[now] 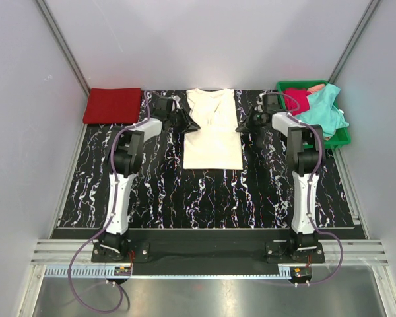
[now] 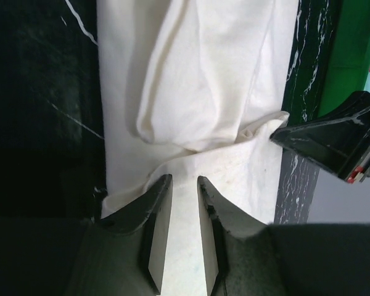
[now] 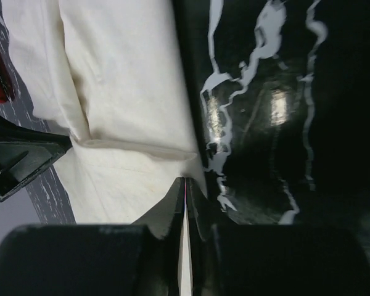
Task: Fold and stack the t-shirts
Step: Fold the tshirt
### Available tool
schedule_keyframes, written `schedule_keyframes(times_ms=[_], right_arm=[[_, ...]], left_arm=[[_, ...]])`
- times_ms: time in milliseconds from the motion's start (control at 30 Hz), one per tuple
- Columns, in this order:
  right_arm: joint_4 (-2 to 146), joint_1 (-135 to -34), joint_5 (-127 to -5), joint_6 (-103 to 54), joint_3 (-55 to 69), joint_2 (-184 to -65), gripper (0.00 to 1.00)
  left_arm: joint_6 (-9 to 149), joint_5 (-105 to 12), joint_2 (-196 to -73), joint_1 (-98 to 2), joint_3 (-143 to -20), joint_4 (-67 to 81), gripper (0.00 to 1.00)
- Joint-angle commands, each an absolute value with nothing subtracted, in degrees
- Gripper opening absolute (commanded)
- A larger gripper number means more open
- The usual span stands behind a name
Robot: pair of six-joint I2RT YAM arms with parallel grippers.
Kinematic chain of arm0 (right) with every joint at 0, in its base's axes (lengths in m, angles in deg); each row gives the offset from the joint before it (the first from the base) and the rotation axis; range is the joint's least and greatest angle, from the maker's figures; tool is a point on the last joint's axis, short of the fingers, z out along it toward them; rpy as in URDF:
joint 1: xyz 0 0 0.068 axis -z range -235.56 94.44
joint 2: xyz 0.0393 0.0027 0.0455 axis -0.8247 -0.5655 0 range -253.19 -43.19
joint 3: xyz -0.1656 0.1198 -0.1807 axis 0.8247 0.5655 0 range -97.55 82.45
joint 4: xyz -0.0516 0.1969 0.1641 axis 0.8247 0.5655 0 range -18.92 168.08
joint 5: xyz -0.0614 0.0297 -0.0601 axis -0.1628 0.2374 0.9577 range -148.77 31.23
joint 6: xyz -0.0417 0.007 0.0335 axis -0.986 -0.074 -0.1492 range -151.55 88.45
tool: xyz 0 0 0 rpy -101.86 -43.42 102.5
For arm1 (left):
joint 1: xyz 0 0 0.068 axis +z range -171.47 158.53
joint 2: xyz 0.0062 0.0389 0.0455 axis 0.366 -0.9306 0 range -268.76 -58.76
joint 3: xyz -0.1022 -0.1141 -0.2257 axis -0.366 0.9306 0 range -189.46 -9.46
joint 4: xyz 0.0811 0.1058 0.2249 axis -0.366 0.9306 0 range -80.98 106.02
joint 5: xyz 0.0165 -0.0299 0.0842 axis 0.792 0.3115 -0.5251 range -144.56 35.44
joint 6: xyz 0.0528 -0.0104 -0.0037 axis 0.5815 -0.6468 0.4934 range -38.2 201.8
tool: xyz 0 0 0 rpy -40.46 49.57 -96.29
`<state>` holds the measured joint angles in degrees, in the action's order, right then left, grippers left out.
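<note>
The cream-white t-shirt (image 1: 212, 129) lies on the dark marbled table as a long rectangle with its sleeves turned in. My left gripper (image 1: 188, 123) hangs over its left edge. In the left wrist view, my left gripper (image 2: 185, 179) is open, with nothing pinched and only the cream-white t-shirt (image 2: 216, 80) lying below the gap. My right gripper (image 1: 244, 125) is at the shirt's right edge. Close up, my right gripper (image 3: 185, 180) is shut, its tips over the side edge of the cream-white t-shirt (image 3: 123, 92). A red t-shirt (image 1: 112, 105) lies folded at the back left.
A green tray (image 1: 302, 84) stands at the back right. It holds a crumpled teal t-shirt (image 1: 323, 109) and a crimson t-shirt (image 1: 297, 100). Grey walls close in both sides and the back. Bare marbled table (image 1: 211, 198) lies in front of the shirt.
</note>
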<state>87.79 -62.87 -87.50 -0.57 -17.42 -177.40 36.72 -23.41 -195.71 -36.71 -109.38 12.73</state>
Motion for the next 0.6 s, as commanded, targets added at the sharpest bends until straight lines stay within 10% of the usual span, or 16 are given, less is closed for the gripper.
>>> schedule_keyframes(times_ms=[0, 267, 567], right_arm=[[83.7, -60.7, -90.2, -1.0, -19.4, -177.1, 0.08], [98.7, -61.2, -85.8, -8.0, -23.6, -169.5, 0.11], [99.5, -74.0, -101.9, -2.7, -10.7, -160.4, 0.13]], left_arm=[[39.7, -22.4, -198.0, -35.9, -114.0, 13.1, 0.3], [47.5, -26.3, -185.2, -36.1, -111.8, 24.3, 0.63], [43.7, -22.0, -161.6, -37.1, -82.5, 18.4, 0.52]])
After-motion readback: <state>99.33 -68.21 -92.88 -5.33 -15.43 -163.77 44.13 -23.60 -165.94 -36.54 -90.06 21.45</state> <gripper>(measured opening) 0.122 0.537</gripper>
